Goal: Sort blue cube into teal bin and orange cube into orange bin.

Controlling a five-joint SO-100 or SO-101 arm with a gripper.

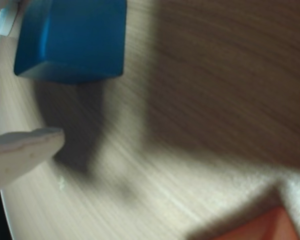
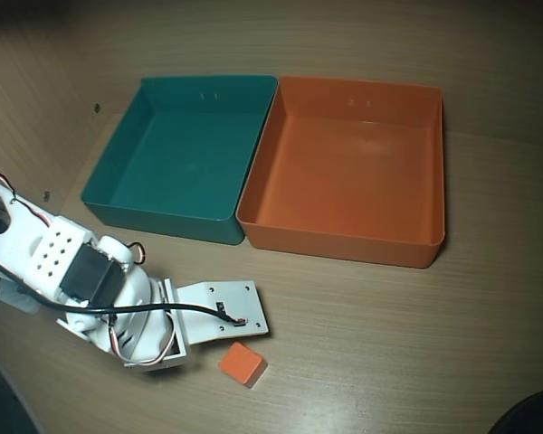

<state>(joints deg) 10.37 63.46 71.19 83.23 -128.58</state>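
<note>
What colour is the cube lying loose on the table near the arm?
Orange: the orange cube shows best in the overhead view.

The arm (image 2: 90, 289) is built of white printed plastic, with a black servo block set into it and a grid of small round holes on one white face. Black, red and white cables loop around its joints, and a flat white plate carries tiny dark screws. In the wrist view, a white finger tip (image 1: 25, 150) looks blunt and rough-edged.
</note>
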